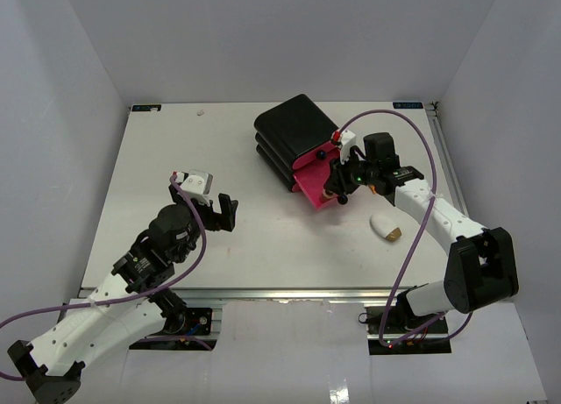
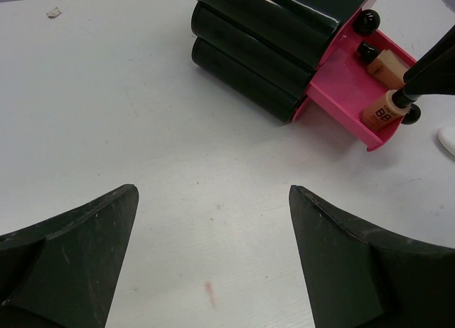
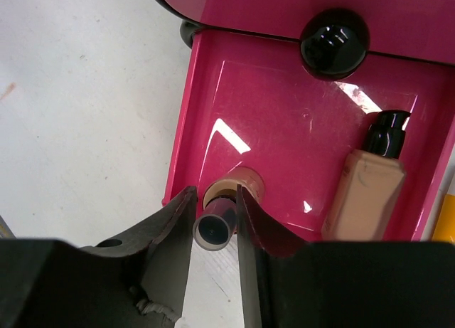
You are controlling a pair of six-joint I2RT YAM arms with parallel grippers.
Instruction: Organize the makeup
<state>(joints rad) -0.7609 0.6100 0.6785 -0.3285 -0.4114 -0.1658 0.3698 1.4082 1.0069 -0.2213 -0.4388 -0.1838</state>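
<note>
Your black box point(image 1: 294, 128) stands toward the far side of the surface point(image 1: 175, 159), right of the middle, with its middle pink drawer point(image 3: 270, 122) pulled out toward you. The drawers above and below it are pushed in, and the round black knob point(image 3: 334, 43) of the one just above overhangs the open tray.

Two of the makeup pieces are in that tray. The second tan bottle point(image 3: 364, 196) lies flat along one side, with its dark cap pointing toward the box. The held tan bottle point(image 3: 238, 184) leans with its cap end up at the drawer's front wall, near the opposite corner. Your right end effector point(image 3: 215, 196) is clamped on that cap, with a finger pressed against each side. A yellow-orange sliver shows at the right edge of the right wrist view, but it is too cropped for you to name.

The white oval tube point(image 1: 386, 226) lies outside on the surface. It is near the open drawer but apart from it, just beside your right forearm.

Your left end effector point(image 2: 212, 193) hangs with its fingers spread wide and holds nothing. It is over bare surface, well apart from the box, with room on every side. Your right arm works between the drawer front and the surface's right edge, where space is tighter.
</note>
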